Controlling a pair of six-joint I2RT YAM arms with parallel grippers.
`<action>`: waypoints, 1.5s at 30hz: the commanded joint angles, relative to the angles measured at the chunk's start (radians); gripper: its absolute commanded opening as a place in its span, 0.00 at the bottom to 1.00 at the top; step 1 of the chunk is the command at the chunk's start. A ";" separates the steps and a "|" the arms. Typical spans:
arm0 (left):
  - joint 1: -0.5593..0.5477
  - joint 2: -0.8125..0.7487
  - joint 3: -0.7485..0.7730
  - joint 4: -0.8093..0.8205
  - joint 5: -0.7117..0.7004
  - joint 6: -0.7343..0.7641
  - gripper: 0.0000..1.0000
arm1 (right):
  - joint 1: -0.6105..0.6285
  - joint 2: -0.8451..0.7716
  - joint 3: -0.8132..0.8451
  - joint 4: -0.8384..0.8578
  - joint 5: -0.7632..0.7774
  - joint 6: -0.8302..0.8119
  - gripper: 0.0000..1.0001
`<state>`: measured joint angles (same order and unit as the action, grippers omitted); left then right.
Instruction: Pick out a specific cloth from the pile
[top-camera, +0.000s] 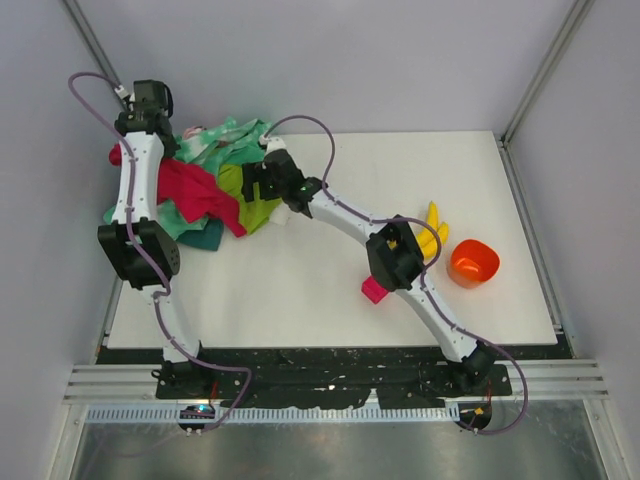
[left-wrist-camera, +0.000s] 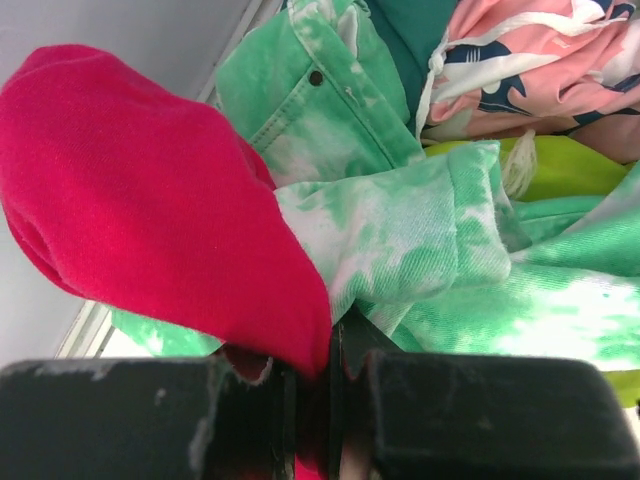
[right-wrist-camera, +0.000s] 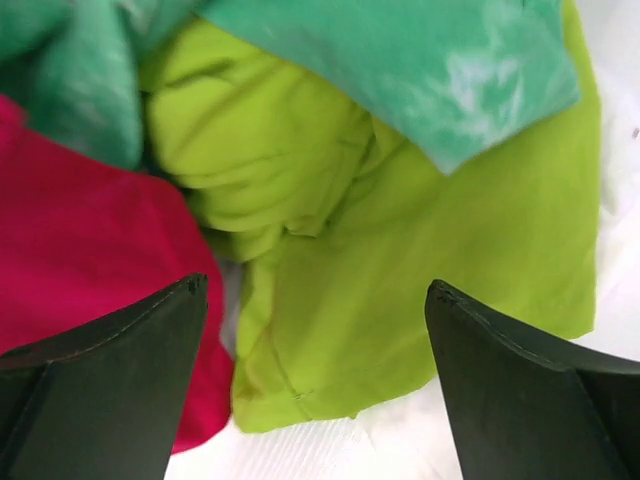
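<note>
On the white table (top-camera: 400, 290) the pile (top-camera: 205, 235) sits at the far left, and the lime-green cloth (right-wrist-camera: 400, 260) lies at its right edge, partly under the mint-green patterned cloth (right-wrist-camera: 430, 60), so its long axis cannot be judged. The right gripper (right-wrist-camera: 315, 290) is the nearer one: it hovers directly above the cloth, fingers spread wide and empty, with the bunched fold and flat free part between them. The left gripper (left-wrist-camera: 312, 385) is clamped on the magenta-red cloth (left-wrist-camera: 150, 210) at the pile's far side. No brand, label or writing is readable

Soft matt lime-green cloth (right-wrist-camera: 420, 250)
</note>
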<state>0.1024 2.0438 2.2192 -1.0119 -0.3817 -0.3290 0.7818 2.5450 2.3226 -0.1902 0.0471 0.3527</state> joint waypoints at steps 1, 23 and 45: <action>0.026 -0.010 0.004 0.033 -0.006 0.002 0.00 | 0.017 0.089 0.110 -0.065 0.094 0.083 0.91; 0.037 -0.020 -0.064 0.039 0.020 -0.024 0.00 | 0.066 -0.001 0.112 0.064 0.144 0.091 0.27; 0.034 0.048 -0.164 0.053 0.102 -0.087 0.00 | 0.060 -0.289 0.169 -0.026 0.207 -0.393 0.05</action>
<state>0.1329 2.0518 2.0655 -0.9440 -0.3099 -0.3935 0.8402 2.4962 2.4031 -0.2752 0.2089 0.1719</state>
